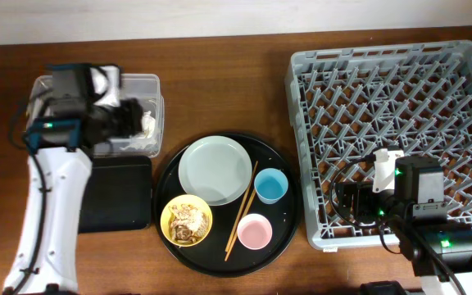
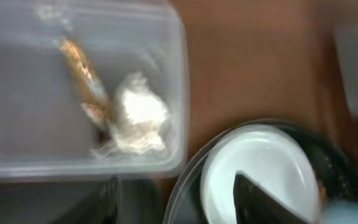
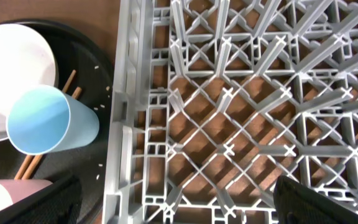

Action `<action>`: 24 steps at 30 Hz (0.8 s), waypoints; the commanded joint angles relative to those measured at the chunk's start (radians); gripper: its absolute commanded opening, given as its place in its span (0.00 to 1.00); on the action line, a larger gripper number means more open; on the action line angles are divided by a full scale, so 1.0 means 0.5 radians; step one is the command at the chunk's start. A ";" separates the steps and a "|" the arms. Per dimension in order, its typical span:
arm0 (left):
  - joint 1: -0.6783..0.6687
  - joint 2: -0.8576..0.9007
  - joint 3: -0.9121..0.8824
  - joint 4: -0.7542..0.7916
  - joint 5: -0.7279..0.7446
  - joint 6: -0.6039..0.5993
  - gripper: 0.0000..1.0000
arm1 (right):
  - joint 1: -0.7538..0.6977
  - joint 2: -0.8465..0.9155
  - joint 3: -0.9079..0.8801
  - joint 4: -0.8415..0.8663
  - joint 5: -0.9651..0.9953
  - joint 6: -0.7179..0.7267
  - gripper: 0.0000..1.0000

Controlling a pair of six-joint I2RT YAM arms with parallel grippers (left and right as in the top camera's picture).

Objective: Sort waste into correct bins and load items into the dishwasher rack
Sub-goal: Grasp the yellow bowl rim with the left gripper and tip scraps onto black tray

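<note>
The clear tub [image 1: 142, 82] at the back left holds a white napkin [image 2: 138, 118] and a brown-gold wrapper strip [image 2: 79, 65]. My left gripper [image 1: 133, 121] hovers over the tub's right end, open and empty [image 2: 179, 205]. The shallow black tray [image 1: 121, 192] lies in front of the tub. The grey-green plate [image 1: 215, 170], yellow bowl [image 1: 187, 221] with food scraps, blue cup [image 1: 270, 186], pink cup [image 1: 255, 232] and chopsticks [image 1: 241, 209] sit on the round black tray [image 1: 277, 246]. My right gripper [image 1: 347, 201] is open and empty [image 3: 176, 205], hovering over the inside of the grey rack [image 1: 400, 98].
The rack's pegs [image 3: 241, 93] stand right below my right gripper. The blue cup [image 3: 48, 124] lies close to the rack's wall. The round tray's rim [image 2: 185, 180] nearly touches the tub's corner. Brown table shows between tray and rack.
</note>
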 commanded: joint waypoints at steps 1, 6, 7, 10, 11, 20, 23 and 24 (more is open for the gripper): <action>-0.222 0.030 -0.021 -0.289 0.056 0.015 0.56 | -0.013 -0.005 0.041 -0.001 -0.010 0.021 0.99; -0.664 0.034 -0.325 -0.432 0.056 -0.038 0.56 | -0.013 -0.005 0.041 0.000 -0.010 0.021 0.99; -0.741 0.034 -0.438 -0.413 0.056 -0.092 0.56 | -0.013 -0.005 0.041 -0.002 -0.011 0.021 0.99; -0.895 0.034 -0.704 -0.288 0.057 -0.120 0.56 | -0.013 -0.005 0.041 -0.001 -0.010 0.021 0.99; -0.948 0.034 -0.793 -0.224 0.056 -0.119 0.56 | -0.013 -0.005 0.041 -0.001 -0.011 0.021 0.99; -1.240 0.034 -1.092 0.059 -0.027 -0.201 0.55 | -0.013 -0.005 0.041 -0.008 -0.011 0.021 0.99; -1.239 0.034 -1.135 0.130 -0.028 -0.201 0.39 | -0.013 -0.005 0.041 -0.008 -0.011 0.021 0.99; -1.240 0.034 -1.141 0.144 -0.027 -0.201 0.38 | -0.013 -0.005 0.041 -0.008 -0.011 0.021 0.99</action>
